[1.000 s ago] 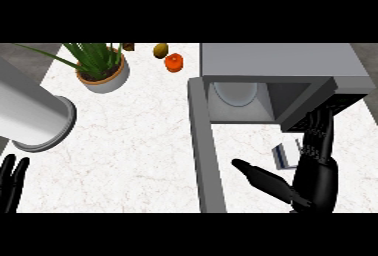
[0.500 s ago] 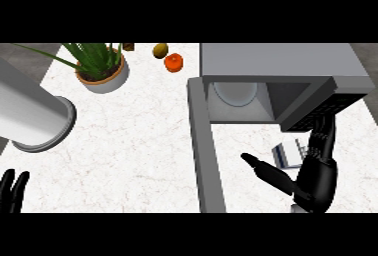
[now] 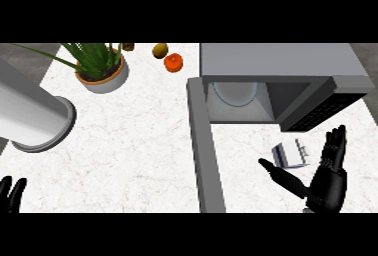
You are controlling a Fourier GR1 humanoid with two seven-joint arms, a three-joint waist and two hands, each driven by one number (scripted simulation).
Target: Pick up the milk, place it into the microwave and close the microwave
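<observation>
Counter [image 3: 133, 150]: white marble, fills most of frame. Microwave [image 3: 280, 65] upper right, cavity open, door [image 3: 204, 150] swung out, running down the centre as a grey strip. Large grey cylinder [image 3: 29, 115] at left edge. Potted plant [image 3: 100, 70] upper left; orange fruit [image 3: 173, 62] and a darker one [image 3: 159, 50] beside it at top. Right hand [image 3: 325, 177] lower right, fingers straight and apart, thumb out left, holding nothing. Milk [image 3: 289, 155] lies on counter just left of those fingers, below microwave, long axis roughly left-right, slightly tilted. Left hand [image 3: 11, 195] lower-left corner, fingers up, relaxed.
</observation>
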